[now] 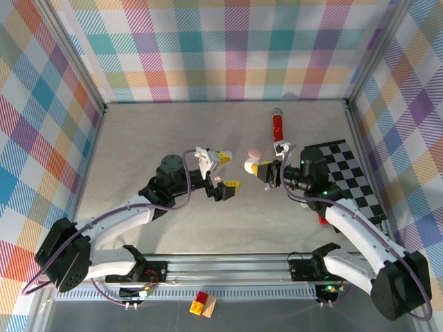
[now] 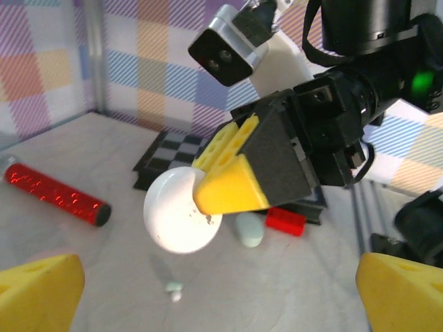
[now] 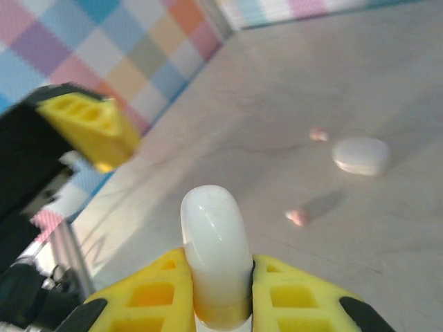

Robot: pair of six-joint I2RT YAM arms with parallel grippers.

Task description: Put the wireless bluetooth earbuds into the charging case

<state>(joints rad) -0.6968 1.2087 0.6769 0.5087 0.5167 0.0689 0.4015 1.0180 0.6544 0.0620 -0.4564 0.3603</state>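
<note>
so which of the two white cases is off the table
The case pinched in the right gripper; the other case lies flat on the table, touched by nothing.

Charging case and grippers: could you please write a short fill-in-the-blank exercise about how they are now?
1. The right gripper is shut on a ____ charging case.
2. The left gripper has its jaws ____.
3. The cylinder lying on the table is ____ in colour.
Missing words: white; open; red.
</note>
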